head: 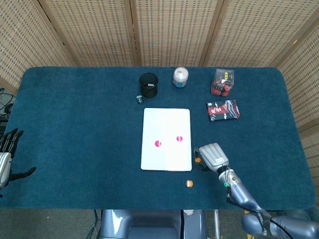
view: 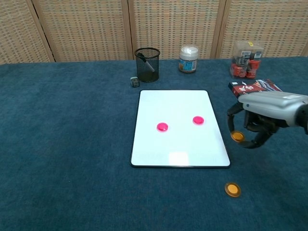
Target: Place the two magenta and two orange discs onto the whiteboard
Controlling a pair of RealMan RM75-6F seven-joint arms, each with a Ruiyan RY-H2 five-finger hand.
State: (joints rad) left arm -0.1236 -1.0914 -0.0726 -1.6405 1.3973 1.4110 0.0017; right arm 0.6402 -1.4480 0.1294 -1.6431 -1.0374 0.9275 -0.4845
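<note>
Blue table (head: 75, 124) carries the whiteboard (view: 175, 108) with both magenta discs (view: 162, 127) down; right hand (view: 260, 120) pinches one orange disc (view: 237, 136) beside its right edge, another orange disc (view: 233, 189) waits near the front edge; left hand (head: 6, 154) idles, fingers spread.

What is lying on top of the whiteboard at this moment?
Two magenta discs lie on the whiteboard. Nothing covers its surface. One orange disc is in the right hand, beside the board.

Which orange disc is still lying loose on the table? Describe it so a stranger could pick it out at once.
Start at the whiteboard in the middle of the blue table. Just past its near right corner, on the cloth, lies the loose orange disc. The other orange disc is pinched in the right hand beside the board's right edge, and the two magenta discs sit on the board.
</note>
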